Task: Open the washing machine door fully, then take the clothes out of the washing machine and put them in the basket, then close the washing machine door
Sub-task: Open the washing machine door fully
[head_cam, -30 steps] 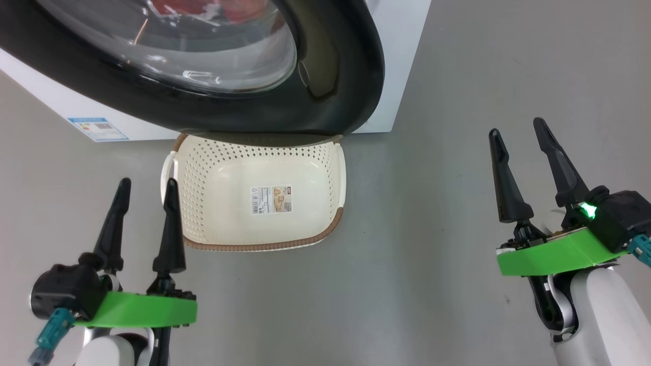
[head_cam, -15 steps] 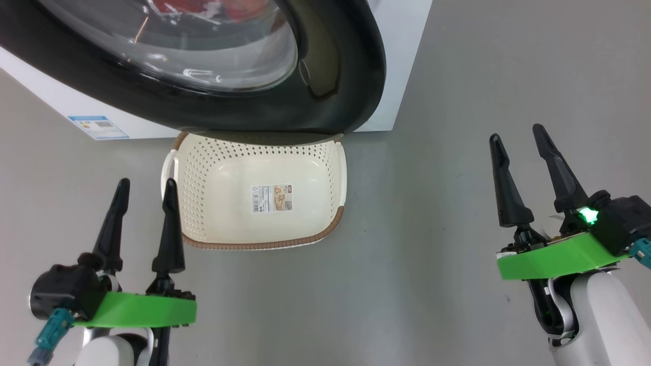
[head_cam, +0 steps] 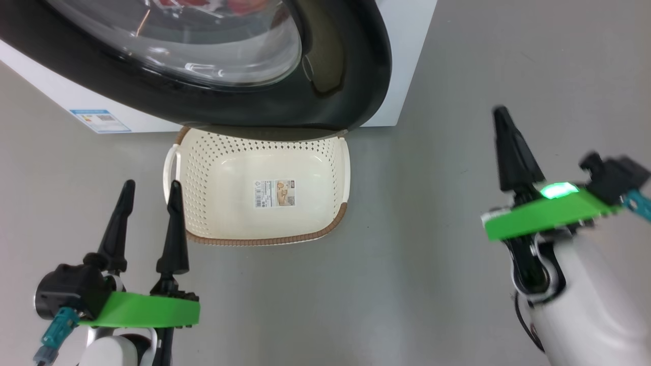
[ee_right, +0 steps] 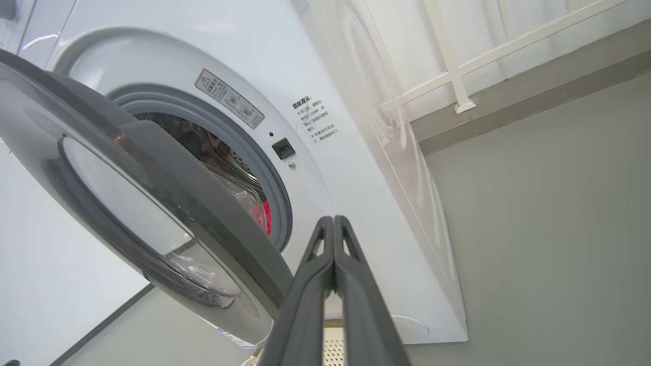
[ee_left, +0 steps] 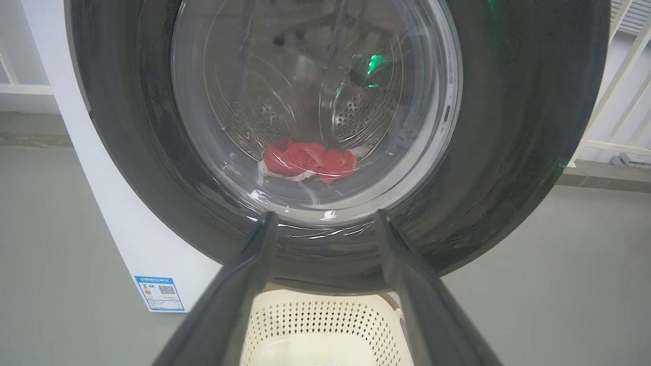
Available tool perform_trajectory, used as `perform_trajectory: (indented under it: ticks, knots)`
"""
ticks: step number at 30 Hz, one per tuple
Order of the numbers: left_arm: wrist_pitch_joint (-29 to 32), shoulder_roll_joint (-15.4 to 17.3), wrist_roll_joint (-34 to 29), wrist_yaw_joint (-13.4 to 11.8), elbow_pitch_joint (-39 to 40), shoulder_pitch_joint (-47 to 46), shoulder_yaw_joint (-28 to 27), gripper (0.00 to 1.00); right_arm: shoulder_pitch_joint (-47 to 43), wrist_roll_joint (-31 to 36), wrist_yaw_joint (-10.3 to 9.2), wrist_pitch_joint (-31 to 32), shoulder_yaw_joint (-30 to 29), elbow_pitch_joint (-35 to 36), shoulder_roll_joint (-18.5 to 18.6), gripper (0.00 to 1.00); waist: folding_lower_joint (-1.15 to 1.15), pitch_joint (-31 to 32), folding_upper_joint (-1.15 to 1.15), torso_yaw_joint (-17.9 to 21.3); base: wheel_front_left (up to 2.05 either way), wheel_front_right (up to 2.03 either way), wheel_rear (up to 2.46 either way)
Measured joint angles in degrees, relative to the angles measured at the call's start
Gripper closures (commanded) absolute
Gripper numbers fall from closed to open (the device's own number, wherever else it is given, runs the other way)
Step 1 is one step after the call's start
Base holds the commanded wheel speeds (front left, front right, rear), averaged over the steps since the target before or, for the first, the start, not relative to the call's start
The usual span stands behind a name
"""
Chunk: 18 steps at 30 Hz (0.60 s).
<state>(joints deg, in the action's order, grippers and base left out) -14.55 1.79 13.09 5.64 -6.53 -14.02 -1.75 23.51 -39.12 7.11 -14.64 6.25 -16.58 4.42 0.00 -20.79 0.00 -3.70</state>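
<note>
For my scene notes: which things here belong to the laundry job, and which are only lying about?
Job: washing machine door, clothes, washing machine, basket.
Just there: white railing, blue label on the machine, grey floor.

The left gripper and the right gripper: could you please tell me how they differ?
The left gripper is open, jaws apart; the right gripper is shut, jaws together. The left gripper sits beside the basket; the right gripper stands over bare floor. Both hold nothing.
</note>
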Motion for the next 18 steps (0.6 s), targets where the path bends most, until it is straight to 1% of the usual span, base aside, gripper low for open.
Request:
perform_trajectory:
  ticks: [2,5,8,12,13,18]
  knots:
    - [0.0,0.0,0.0,-0.01,-0.24,-0.01,0.23,0.0,3.76,-5.3,0.0,0.0,2.67,-2.69,0.67,1.0,0.0,-0.05,0.0,-0.12,0.0,0.0,0.0]
    - [0.0,0.0,0.01,-0.08,-0.56,-0.05,0.57,0.0,9.28,-15.89,0.0,0.32,5.39,-6.1,0.85,1.0,0.0,-0.08,0.0,-0.41,0.0,0.0,0.0]
    - [0.0,0.0,0.01,-0.08,-0.69,-0.05,0.83,0.0,14.49,-25.63,0.0,3.49,6.46,-8.12,0.92,1.0,0.0,-0.06,0.0,-0.8,0.0,0.0,0.0]
    - [0.0,0.0,0.03,-0.08,-0.73,-0.07,1.46,0.0,20.19,-37.8,0.0,12.22,7.58,-9.68,1.04,1.0,0.0,-0.2,0.0,-1.63,0.0,0.0,0.0]
    - [0.0,0.01,0.03,-0.13,-0.77,-0.07,1.79,0.0,22.92,-42.87,0.0,16.35,7.26,-11.1,1.1,1.0,0.0,-0.3,0.0,-2.11,0.0,0.0,0.0]
    - [0.0,0.01,-0.07,-0.22,-0.9,-0.08,2.58,0.0,29.3,-50.67,-0.01,28.11,7.24,-16.29,1.94,1.0,0.0,-0.43,0.0,-3.26,0.0,0.0,0.0]
